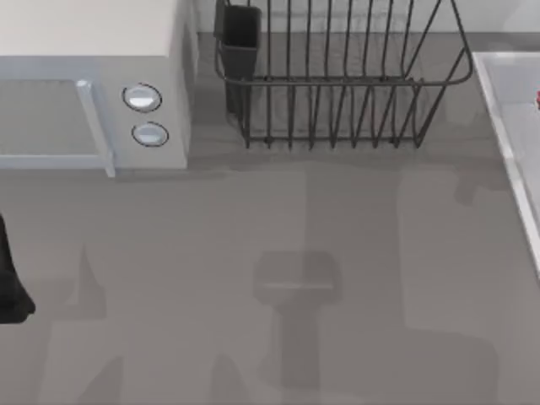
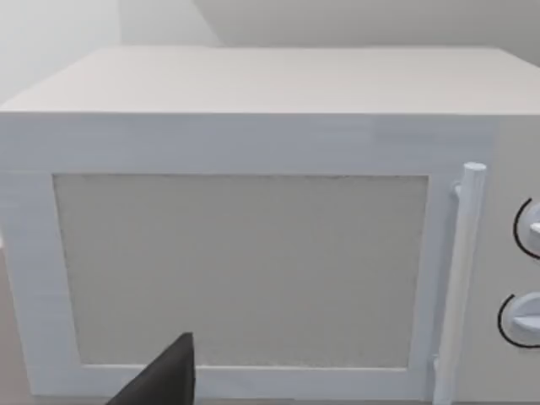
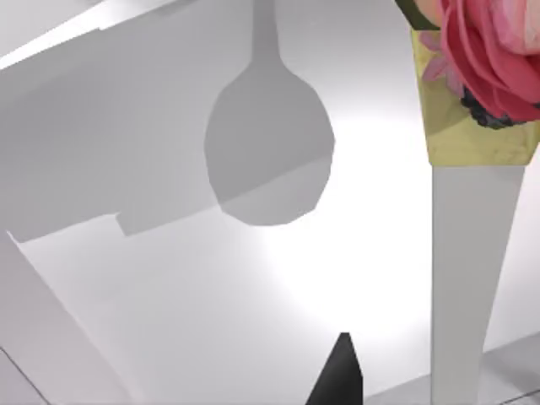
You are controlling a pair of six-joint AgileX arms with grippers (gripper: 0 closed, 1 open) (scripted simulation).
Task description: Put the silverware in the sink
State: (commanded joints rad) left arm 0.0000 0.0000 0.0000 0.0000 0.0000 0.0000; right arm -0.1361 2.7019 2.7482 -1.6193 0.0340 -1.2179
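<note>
The silverware (image 3: 466, 253), a long white piece with a yellow band and pink flowers at its far end, hangs above the pale floor of the sink (image 3: 169, 278). It throws a spoon-shaped shadow there. Its white stem runs back beside the dark tip of my right gripper (image 3: 339, 375), which is shut on it. In the top view the sink's raised rim (image 1: 506, 143) lies along the right edge, with a pink speck of the silverware (image 1: 537, 99) over the basin. My left arm (image 1: 10, 283) is parked at the table's left edge, and a dark part of my left gripper (image 2: 164, 378) faces the microwave.
A white microwave (image 1: 93, 93) with two round knobs stands at the back left, its door (image 2: 240, 270) close in front of the left wrist. A dark wire dish rack (image 1: 337, 76) with a black cup holder stands at the back centre. Grey tabletop (image 1: 278, 253) spreads in front.
</note>
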